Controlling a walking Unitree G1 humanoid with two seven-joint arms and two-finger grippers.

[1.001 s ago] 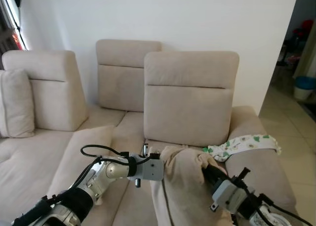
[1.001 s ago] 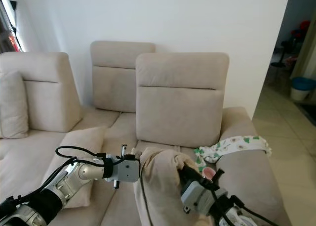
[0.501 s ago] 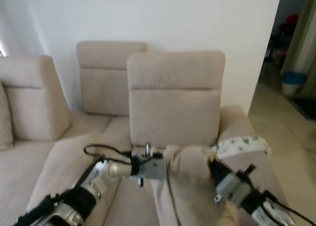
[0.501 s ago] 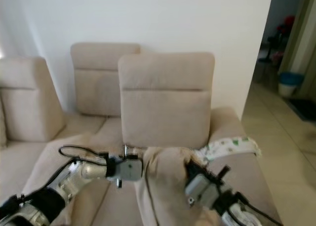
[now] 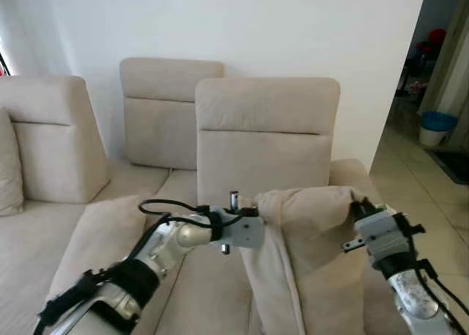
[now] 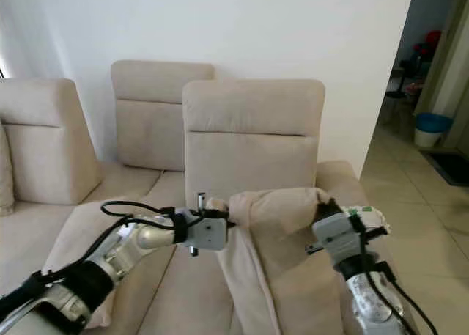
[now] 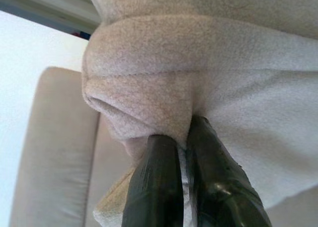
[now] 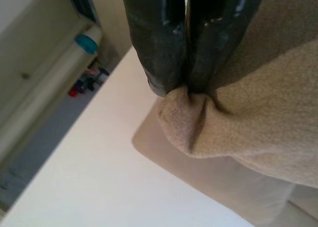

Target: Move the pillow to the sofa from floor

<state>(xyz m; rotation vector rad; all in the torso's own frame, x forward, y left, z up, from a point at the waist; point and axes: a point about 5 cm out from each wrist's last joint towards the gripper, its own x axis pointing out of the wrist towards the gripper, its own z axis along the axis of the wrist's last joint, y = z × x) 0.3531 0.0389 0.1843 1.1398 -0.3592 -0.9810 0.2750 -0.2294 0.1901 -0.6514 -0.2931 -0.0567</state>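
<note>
The pillow [image 5: 308,254] hangs between the left gripper [image 5: 258,212] and right gripper [image 5: 357,204], before the sofa [image 5: 267,141] backrest, a doorway to the right.

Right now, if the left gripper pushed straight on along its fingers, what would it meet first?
The pillow itself: the left gripper is already shut on a pinched corner of it, so more pillow fabric lies directly ahead.
</note>
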